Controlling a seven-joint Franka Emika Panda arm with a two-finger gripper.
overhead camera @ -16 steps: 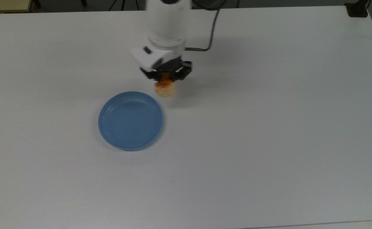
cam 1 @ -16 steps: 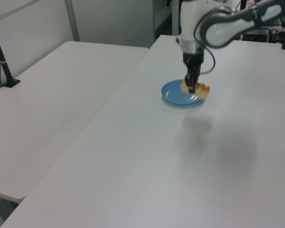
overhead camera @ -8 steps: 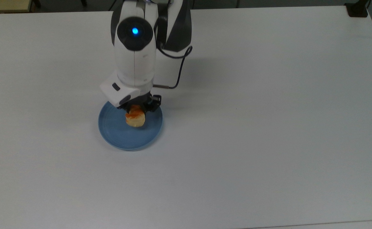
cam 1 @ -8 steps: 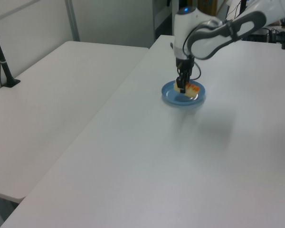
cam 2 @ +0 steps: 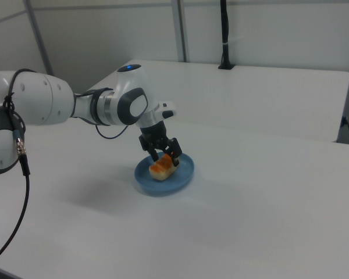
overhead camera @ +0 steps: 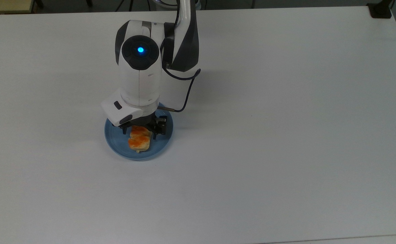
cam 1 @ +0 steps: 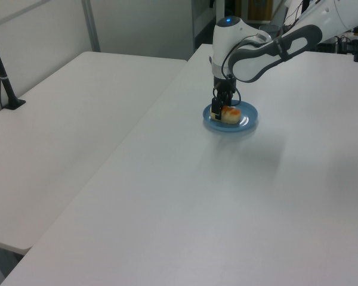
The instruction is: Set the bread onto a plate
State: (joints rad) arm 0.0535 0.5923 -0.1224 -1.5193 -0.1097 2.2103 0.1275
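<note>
1. Here, in the top view, your round light-blue plastic plate (overhead camera: pixel 116 142) holds the small pale-beige bun with glossy orange patches (overhead camera: pixel 139 142), lying inside the rim.
2. The black two-finger gripper (overhead camera: pixel 143 131) straddles the bun's far end; I judge its fingers now open.
3. Expect it light, soft and squashable; hold across the narrow middle.
4. The white table (overhead camera: pixel 286 135) is flat and roomy.
</note>
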